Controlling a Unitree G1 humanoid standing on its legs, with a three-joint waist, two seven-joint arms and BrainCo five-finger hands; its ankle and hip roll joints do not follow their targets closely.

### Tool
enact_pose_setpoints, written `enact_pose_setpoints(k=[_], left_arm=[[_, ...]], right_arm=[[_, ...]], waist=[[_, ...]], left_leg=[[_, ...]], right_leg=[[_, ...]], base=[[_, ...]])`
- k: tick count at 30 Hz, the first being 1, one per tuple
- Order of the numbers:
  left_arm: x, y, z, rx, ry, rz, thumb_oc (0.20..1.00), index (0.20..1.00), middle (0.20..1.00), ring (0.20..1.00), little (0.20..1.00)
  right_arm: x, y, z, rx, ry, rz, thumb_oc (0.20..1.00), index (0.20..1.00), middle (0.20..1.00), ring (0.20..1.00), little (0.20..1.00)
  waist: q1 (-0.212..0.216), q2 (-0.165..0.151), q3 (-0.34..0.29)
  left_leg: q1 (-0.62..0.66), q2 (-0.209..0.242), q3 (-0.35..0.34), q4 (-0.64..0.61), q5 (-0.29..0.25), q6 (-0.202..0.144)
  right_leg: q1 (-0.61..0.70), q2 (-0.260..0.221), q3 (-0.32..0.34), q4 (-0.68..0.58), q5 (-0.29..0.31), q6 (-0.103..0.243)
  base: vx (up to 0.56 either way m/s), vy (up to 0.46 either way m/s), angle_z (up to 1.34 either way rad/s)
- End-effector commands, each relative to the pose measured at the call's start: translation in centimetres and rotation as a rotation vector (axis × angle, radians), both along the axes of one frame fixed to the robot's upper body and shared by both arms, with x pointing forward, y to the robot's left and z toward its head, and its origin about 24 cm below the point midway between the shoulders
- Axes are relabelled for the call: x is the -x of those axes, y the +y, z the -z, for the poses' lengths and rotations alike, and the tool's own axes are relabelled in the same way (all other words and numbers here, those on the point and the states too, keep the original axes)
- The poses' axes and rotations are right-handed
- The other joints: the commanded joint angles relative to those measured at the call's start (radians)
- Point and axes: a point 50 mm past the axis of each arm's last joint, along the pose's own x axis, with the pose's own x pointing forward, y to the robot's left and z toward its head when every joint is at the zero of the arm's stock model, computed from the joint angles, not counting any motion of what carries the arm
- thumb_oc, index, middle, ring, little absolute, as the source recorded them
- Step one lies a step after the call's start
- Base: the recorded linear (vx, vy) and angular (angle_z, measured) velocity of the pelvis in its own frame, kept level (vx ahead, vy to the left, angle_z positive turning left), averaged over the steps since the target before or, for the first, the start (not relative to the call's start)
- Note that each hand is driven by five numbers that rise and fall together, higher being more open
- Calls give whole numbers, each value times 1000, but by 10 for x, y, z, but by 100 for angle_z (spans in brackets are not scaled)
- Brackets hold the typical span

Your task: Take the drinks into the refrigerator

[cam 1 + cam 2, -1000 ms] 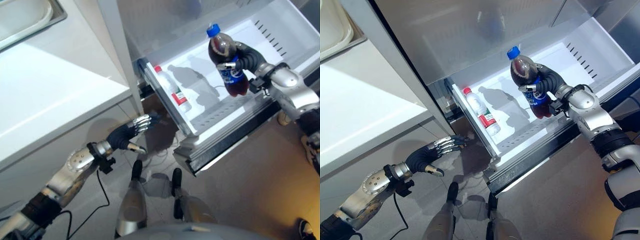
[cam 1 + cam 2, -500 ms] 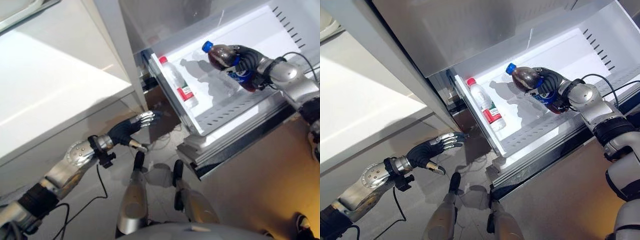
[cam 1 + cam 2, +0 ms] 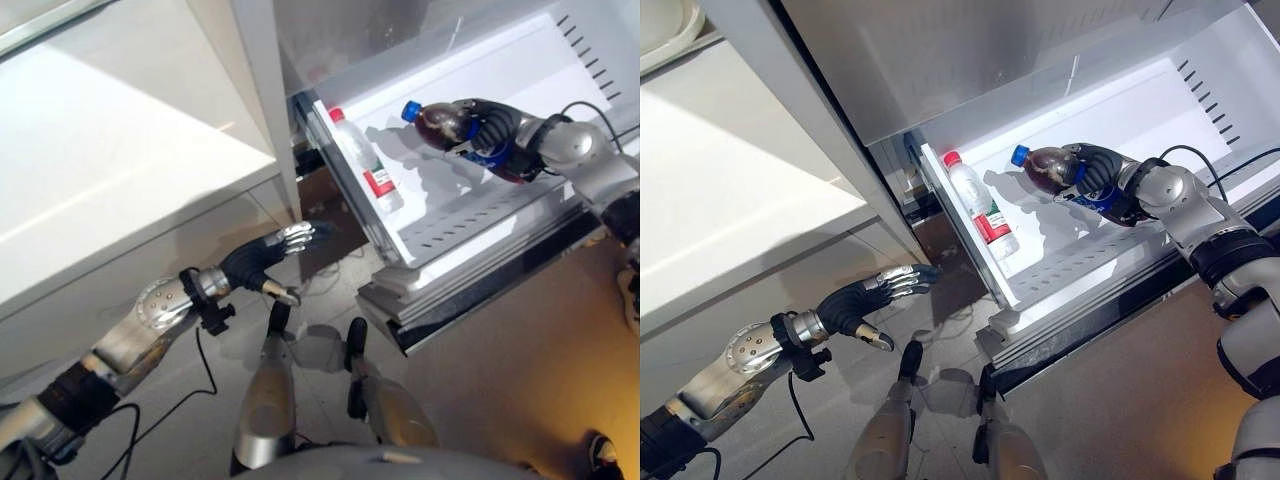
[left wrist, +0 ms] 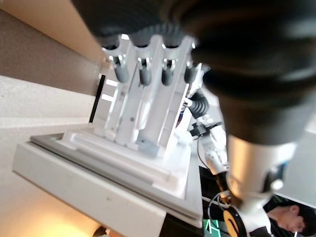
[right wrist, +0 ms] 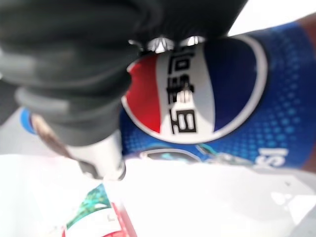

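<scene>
the right robot hand (image 3: 1092, 170) is wrapped round a dark cola bottle (image 3: 1068, 178) with a blue cap, holding it tipped almost flat over the white pulled-out refrigerator drawer (image 3: 1080, 262), cap toward 9 o'clock. a clear water bottle (image 3: 980, 211) with a red cap lies in the drawer at 9 o'clock of the cola. the left robot hand (image 3: 862, 302) hangs well above the floor, fingers relaxed and holding nothing, at 7 o'clock of the drawer.

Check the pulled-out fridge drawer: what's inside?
Drawer: a clear red-capped bottle lying by its side wall, and the cola bottle, tilted, in the right hand. Floor beneath it is hidden.
</scene>
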Motion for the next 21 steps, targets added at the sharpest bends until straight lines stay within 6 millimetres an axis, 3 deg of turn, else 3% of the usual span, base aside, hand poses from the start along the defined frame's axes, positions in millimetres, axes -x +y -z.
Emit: enact_pose_setpoints(k=[1, 10, 21], left_arm=[[13, -10, -18, 55, -99, 65, 1000, 1000, 1000, 1000, 1000], [11, -14, -21, 79, -115, 52, 1000, 1000, 1000, 1000, 1000], [12, -13, -22, 78, -117, 48, 1000, 1000, 1000, 1000, 1000]], right_arm=[[2, -9, -64, -10, -206, 57, 200, 200, 200, 200, 200], [-8, 14, -61, -75, -233, 23, 200, 200, 200, 200, 200], [-10, 16, -65, -61, -239, 33, 200, 200, 200, 200, 200]], waist=[[12, -21, 4], [16, -10, 15], [11, -14, 15]], left_leg=[[-4, -26, -19, 12, -6, 55], [-7, -25, -10, 5, -4, 58], [-10, -21, -7, 9, -7, 59]], right_leg=[[-82, -33, -15, 164, -35, 52], [-95, -31, -6, 166, -33, 50], [-102, -28, 0, 166, -33, 50]], base=[[0, 0, 0], [0, 0, 0], [-2, 0, -1]])
